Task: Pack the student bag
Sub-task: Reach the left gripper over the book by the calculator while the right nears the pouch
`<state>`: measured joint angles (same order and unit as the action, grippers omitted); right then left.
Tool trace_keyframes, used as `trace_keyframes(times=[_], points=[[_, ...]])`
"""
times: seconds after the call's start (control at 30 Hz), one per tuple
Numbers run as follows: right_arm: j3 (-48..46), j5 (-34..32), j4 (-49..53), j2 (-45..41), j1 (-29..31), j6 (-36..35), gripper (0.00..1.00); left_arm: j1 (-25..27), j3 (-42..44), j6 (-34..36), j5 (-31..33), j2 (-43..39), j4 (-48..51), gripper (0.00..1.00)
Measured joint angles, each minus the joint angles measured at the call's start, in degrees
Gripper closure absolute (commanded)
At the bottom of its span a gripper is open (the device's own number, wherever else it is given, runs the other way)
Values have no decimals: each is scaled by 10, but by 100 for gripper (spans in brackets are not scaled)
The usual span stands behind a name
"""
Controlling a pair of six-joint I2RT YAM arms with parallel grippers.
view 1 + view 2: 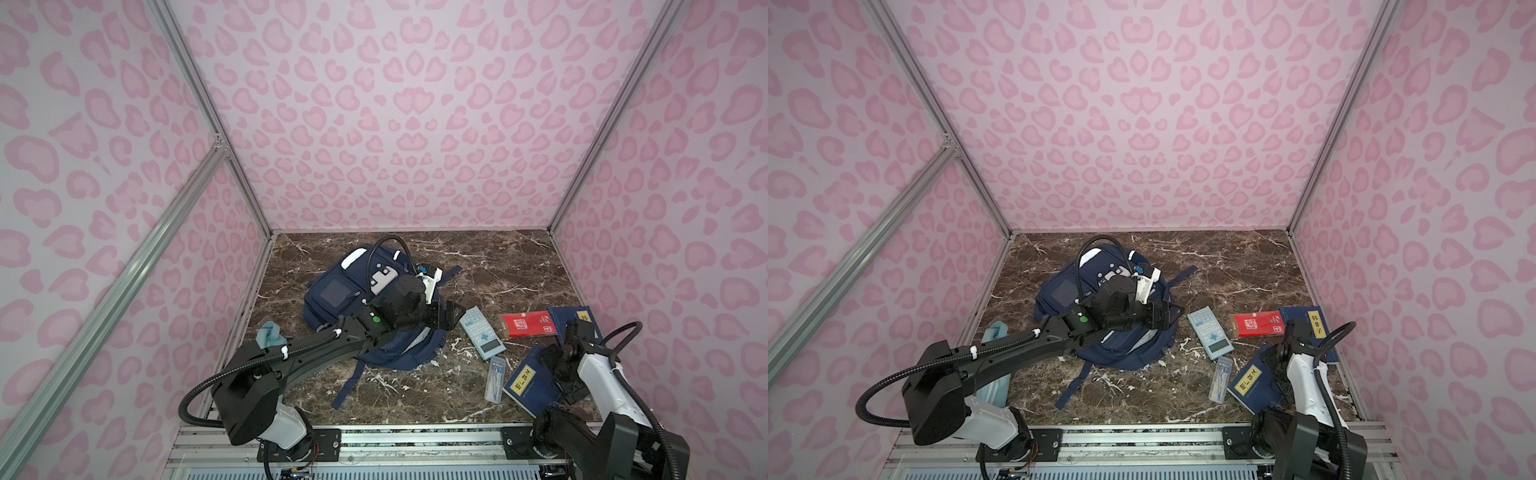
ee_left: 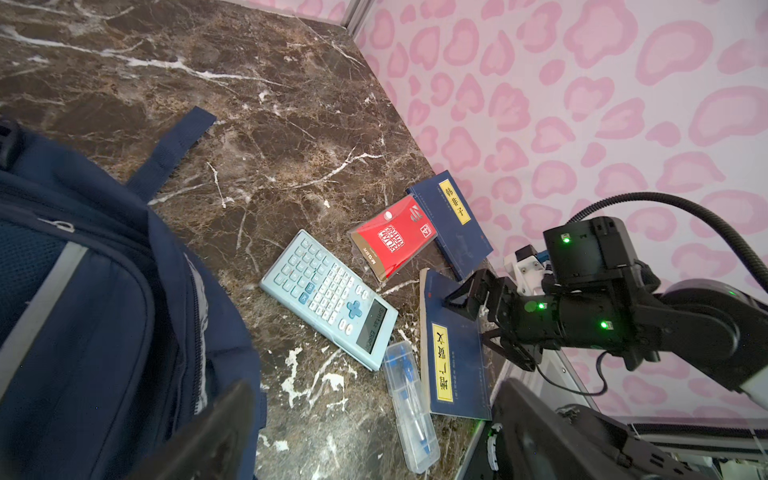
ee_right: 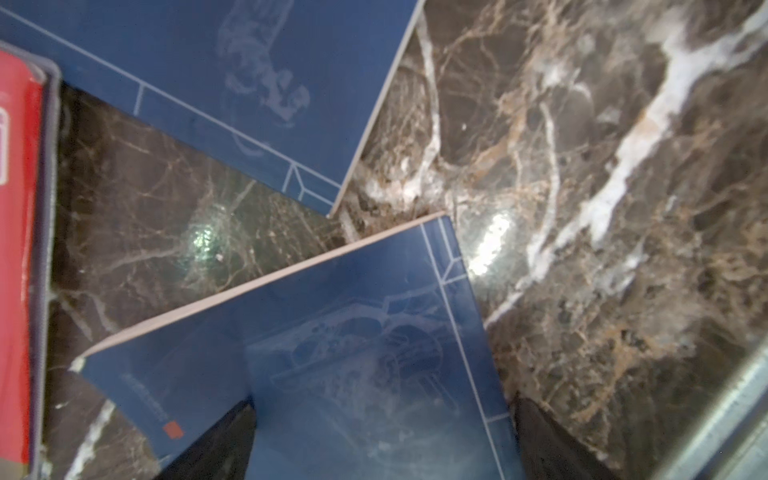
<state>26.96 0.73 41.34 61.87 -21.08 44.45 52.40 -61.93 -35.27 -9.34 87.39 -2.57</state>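
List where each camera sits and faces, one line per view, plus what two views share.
Top views: high above the arm bases, looking down at table, student bag, left claw, right claw.
Left wrist: over the student bag, facing calculator, near book, right claw; both own fingertips show.
Right wrist: close above the near book, looking down; own fingertips show.
Shared: both wrist views show the near book.

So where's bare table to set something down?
Widest bare marble: far right, between the student bag, the red packet and the back wall. A smaller patch at the front edge, between the bag's strap and the pen case. Crowded from the calculator to the navy books.
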Motion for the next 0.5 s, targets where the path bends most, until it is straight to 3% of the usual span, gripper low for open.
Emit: trace_keyframes(times=[0.27,0.37,0.4,0.5], points=[[3,-10,-90,38,135,-10,8,30,-63,-11,9,112,3,21],[8,-13,-104,49,162,-7,19,33,-94,-10,10,159,15,30],[9,-12,-109,52,165,-7,28,35,-104,-11,10,176,19,31],[12,5,-131,63,169,-18,37,43,-128,-13,10,217,32,37]])
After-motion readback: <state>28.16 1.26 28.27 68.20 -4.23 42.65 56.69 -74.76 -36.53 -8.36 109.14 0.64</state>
